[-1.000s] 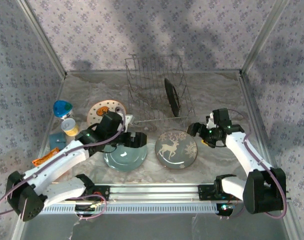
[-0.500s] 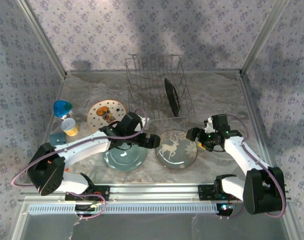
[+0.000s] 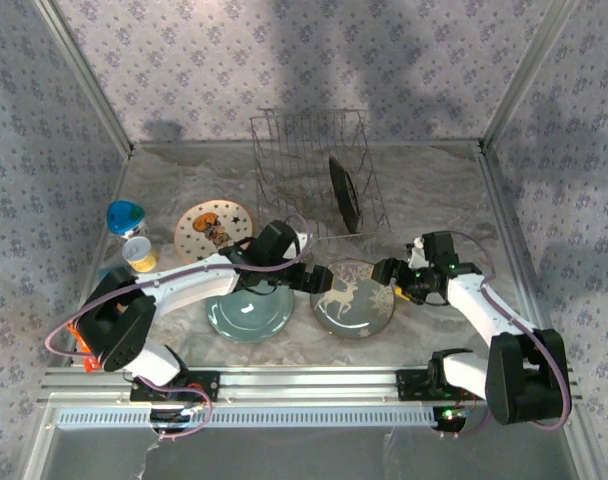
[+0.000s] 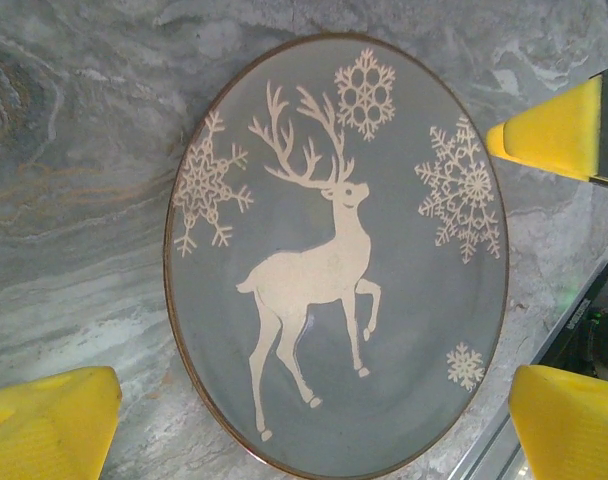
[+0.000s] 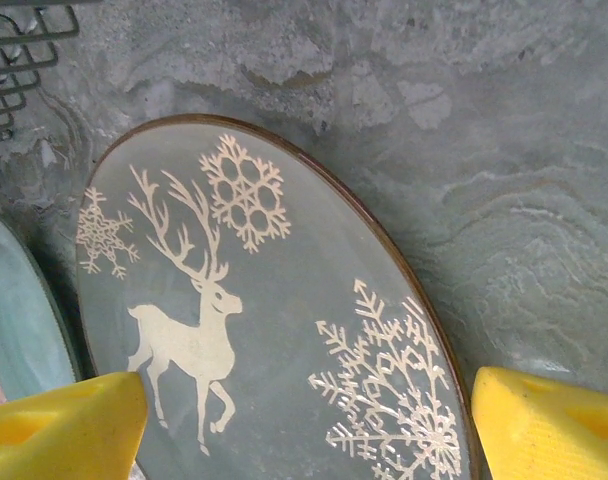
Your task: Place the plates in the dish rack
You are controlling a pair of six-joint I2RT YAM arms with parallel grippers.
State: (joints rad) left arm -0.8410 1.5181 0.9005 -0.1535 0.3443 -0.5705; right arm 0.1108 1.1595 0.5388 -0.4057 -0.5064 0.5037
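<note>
Left fingers (image 4: 46,418) and right fingers (image 5: 66,422), wide open and empty, are hanging over the deer plate (image 3: 352,298), which probably needs pinching next.

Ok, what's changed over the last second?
The left gripper swung right from over the teal plate to the left edge of the deer plate; the right gripper edged down at its right rim. Both open, nothing gripped. Both plates and the dish rack unmoved.
</note>
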